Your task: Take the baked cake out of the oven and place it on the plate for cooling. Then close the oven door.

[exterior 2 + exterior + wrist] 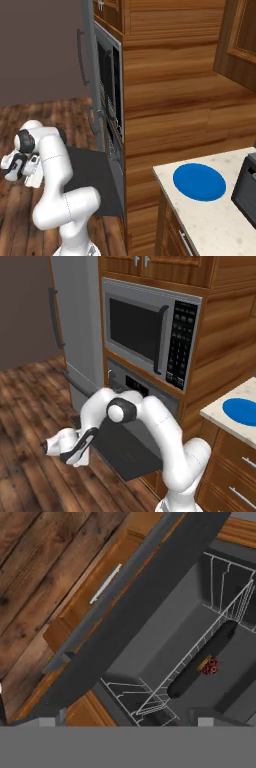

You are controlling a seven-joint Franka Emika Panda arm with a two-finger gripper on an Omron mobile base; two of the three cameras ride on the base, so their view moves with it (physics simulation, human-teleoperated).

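Note:
The oven door (pixel 125 453) hangs open, tilted partway down in front of the oven (pixel 145 387). In the hand view I look past the door (pixel 135 627) into the cavity, where the small reddish-brown cake (pixel 210 665) rests on a long dark tray on the wire rack (pixel 200 644). My gripper (pixel 47 447) hovers left of the door's outer edge, outside the oven and well away from the cake, open with nothing in it. The blue plate (pixel 245 411) lies bare on the counter to the right (pixel 199 181).
A microwave (pixel 150 331) sits above the oven and a grey fridge (pixel 75 331) stands to its left. A drawer with a bar handle (pixel 105 584) lies below the door. A dark appliance (pixel 247 187) stands on the speckled counter (pixel 210 220) beside the plate.

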